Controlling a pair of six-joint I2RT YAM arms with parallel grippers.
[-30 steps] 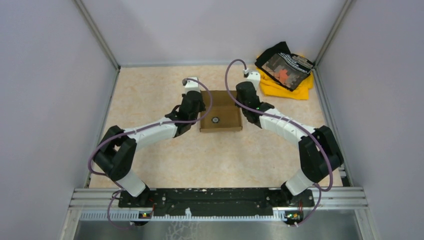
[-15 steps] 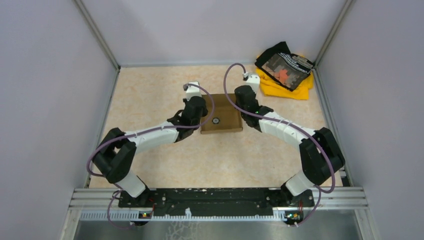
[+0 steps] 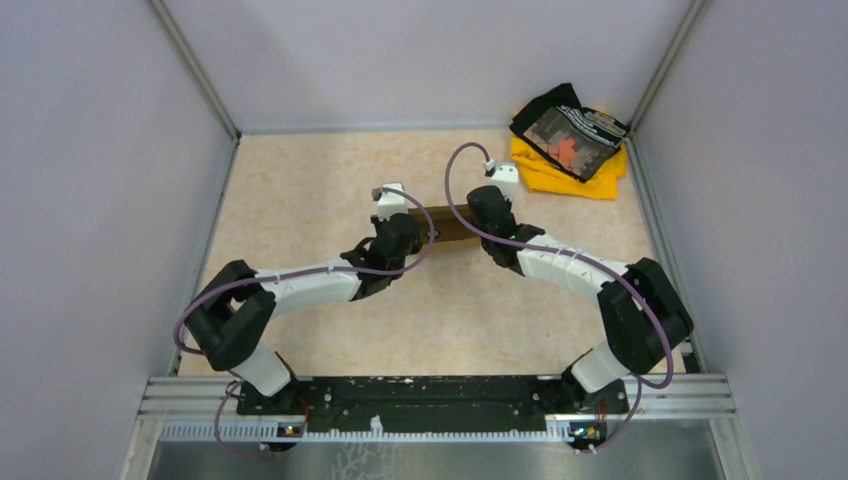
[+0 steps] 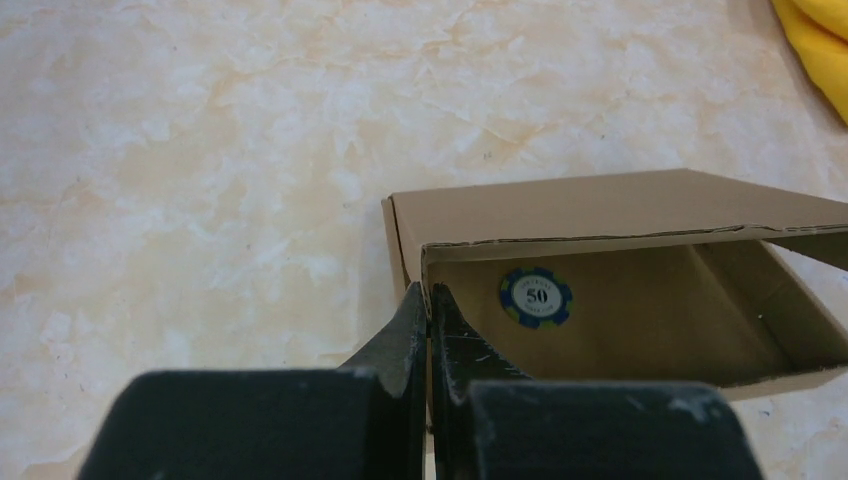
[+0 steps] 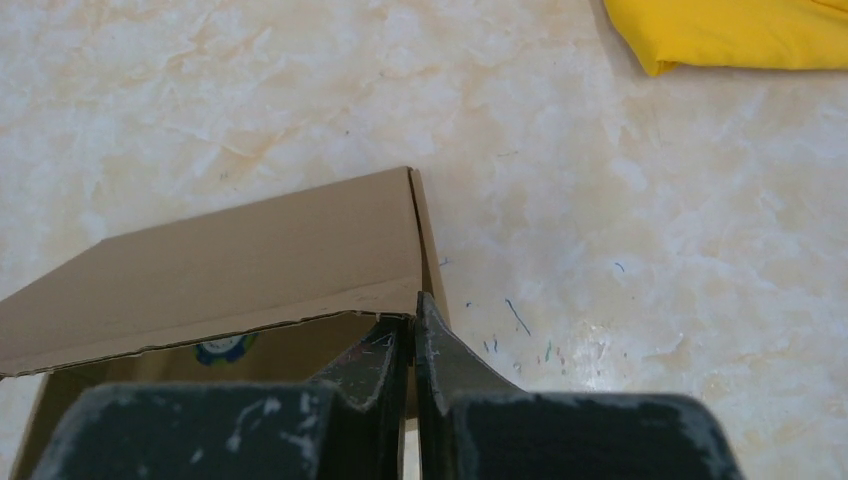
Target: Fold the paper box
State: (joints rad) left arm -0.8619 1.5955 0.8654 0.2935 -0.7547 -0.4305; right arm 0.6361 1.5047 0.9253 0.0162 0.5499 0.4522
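Note:
The paper box (image 3: 445, 224) is plain brown cardboard and shows from above as a narrow strip between my two wrists. My left gripper (image 4: 428, 300) is shut on the left corner of the box's lid panel. My right gripper (image 5: 413, 315) is shut on its right corner. The cardboard panel (image 4: 600, 205) leans over the box's open cavity. Inside lies a blue poker chip (image 4: 536, 296) marked 50, and its edge also peeks out in the right wrist view (image 5: 222, 348). From above, the left gripper (image 3: 410, 226) and right gripper (image 3: 481, 226) flank the box.
A pile of yellow and black cloth (image 3: 570, 140) lies in the far right corner, and its yellow edge shows in the wrist views (image 4: 815, 40) (image 5: 730, 30). Grey walls (image 3: 110, 200) enclose the marbled table top (image 3: 300, 180) on three sides.
Both grippers have drawn back toward the near side, still holding the lid panel's corners. From above, the box has gone from an open square tray to a narrow strip, and the chip still shows.

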